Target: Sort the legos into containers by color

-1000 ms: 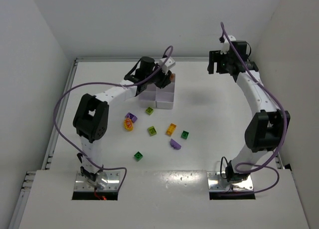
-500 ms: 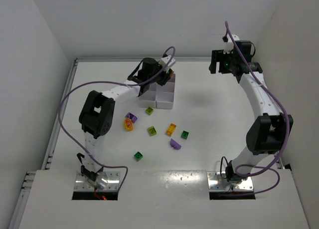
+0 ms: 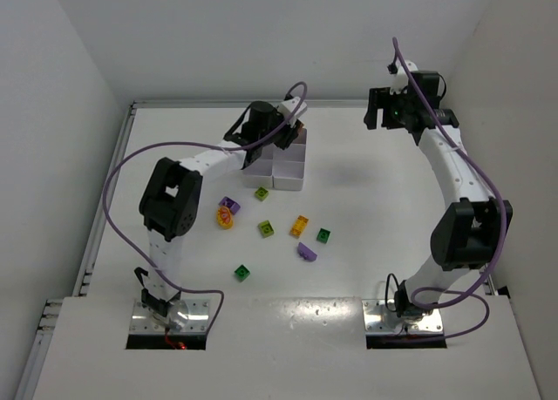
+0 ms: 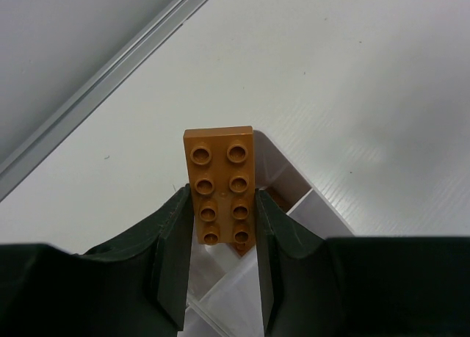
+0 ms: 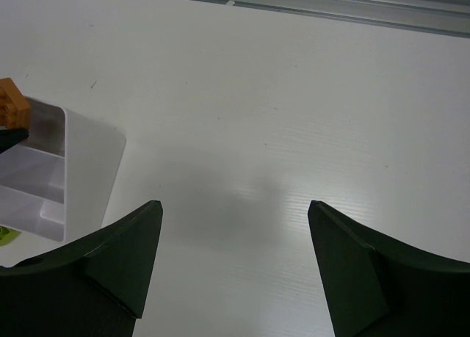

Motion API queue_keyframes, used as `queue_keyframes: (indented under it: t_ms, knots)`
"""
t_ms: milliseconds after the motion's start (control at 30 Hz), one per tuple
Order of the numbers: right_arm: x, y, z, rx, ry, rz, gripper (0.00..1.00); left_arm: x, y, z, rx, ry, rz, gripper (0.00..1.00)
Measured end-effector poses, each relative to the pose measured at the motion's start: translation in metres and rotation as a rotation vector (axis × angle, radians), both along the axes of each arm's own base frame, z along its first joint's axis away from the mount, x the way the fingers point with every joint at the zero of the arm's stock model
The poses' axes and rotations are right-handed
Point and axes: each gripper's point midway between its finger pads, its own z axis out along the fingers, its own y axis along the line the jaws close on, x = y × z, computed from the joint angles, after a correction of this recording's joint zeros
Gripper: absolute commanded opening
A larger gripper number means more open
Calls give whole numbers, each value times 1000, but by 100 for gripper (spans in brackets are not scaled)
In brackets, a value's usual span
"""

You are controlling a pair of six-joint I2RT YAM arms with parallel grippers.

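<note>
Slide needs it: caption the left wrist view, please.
Left tool grips an orange eight-stud brick over the white tray.

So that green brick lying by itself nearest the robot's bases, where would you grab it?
Probably from straight above, jaws closing on two opposite side walls of the green brick. It seems to lie flat on the table, slightly askew, so the jaws should turn to match. Nothing lies close beside it, so either pair of walls looks free.

Left hand [image 4: 220,205] with orange brick [image 4: 219,179] occupies space over tray [image 3: 292,179] far corner. Loose bricks [image 3: 266,229] dot surface [image 3: 392,200] in front of tray. Right of tray: open surface under spread right hand [image 5: 233,208], probably passable. Side walls [image 3: 61,138] hem both edges.
</note>
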Motion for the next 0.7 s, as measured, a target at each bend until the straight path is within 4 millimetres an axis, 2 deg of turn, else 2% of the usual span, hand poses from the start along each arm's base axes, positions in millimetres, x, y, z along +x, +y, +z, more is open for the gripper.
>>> queue_keyframes:
  t_ms: [33, 100, 133, 400, 500, 533, 600, 667, 700]
  knots:
    - [0, 0, 0, 0, 2, 0, 81, 1, 0, -1, 2, -1, 4, 43]
    - [-1, 1, -1, 2, 4, 3, 81, 3, 1, -4, 7, -3, 7, 53]
    - [-1, 1, -1, 0, 6, 5, 81, 3, 1, -8, 13, -1, 11, 66]
    - [-2, 4, -3, -12, 8, 29, 81, -2, 4, -26, 17, 15, 16, 70]
    - [-6, 10, -10, -6, 22, 67, 81, -10, 6, -24, -3, 32, 20, 70]
    - [-8, 12, -14, -4, 32, 84, 81, -14, 8, -19, -15, 36, 21, 70]
    - [-14, 19, -26, 1, 57, 125, 80, -24, 11, 3, -55, 29, 18, 70]
    - [-21, 28, -36, 4, 79, 174, 77, -40, 15, 36, -103, 9, 6, 70]
    - [-24, 34, -40, 8, 88, 203, 77, -50, 19, 61, -131, -23, 0, 70]
